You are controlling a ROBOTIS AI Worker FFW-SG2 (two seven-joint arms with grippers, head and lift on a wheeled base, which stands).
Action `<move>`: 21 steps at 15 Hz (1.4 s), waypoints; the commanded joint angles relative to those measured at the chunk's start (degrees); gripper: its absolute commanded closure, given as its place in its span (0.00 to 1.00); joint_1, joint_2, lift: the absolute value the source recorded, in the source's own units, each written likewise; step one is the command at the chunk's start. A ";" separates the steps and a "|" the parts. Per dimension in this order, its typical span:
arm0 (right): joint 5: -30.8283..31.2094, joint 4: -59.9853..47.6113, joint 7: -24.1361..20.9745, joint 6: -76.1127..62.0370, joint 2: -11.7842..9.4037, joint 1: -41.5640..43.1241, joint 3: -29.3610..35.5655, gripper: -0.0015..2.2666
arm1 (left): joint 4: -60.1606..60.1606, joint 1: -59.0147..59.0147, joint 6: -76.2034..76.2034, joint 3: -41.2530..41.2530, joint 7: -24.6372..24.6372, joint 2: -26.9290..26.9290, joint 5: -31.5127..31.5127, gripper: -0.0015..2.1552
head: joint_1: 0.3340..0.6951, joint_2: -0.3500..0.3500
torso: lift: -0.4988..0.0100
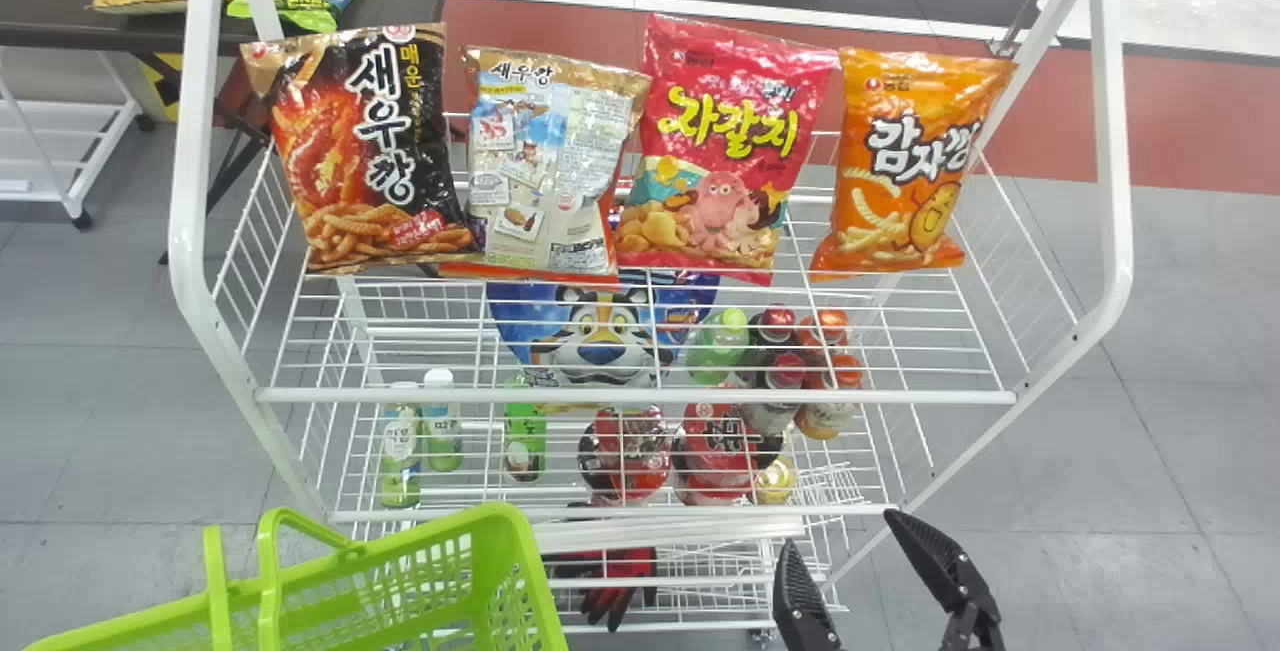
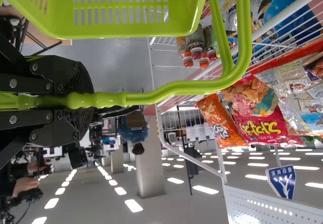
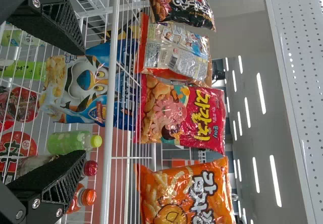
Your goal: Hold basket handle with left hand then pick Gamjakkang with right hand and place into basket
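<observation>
On the top level of the white wire rack [image 1: 560, 396] there are four shiny snack bags [image 1: 725, 151], Gamjakkang [image 1: 905, 171] at the right end. Near left is the green plastic basket [image 1: 515, 531], partly cut off; its contents I cannot tell. Left gripper [image 2: 83, 101] is clenched on its wavy handle [image 2: 176, 88]; right gripper [image 1: 838, 528], near right, is spread, holding nothing.
</observation>
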State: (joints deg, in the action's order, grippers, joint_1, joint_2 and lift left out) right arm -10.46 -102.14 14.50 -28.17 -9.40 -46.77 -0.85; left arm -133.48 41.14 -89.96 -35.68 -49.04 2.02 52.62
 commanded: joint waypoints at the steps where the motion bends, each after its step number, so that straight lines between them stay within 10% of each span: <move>1: 0.00 0.01 0.00 0.00 0.09 0.01 0.05 0.05 | 0.24 0.00 -0.07 0.00 0.00 -0.09 -0.24 0.99 | 1.00 0.30 | 0.94; 21: -0.44 -3.33 0.00 3.34 0.00 3.00 1.81 0.05 | 0.15 0.09 -0.07 0.26 -0.18 -0.17 -0.59 0.99 | 1.00 0.29 | 0.94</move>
State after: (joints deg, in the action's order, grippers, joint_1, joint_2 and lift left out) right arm -10.78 -104.09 14.50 -26.53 -9.40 -44.36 0.40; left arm -133.31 41.19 -89.96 -35.50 -49.20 1.84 52.05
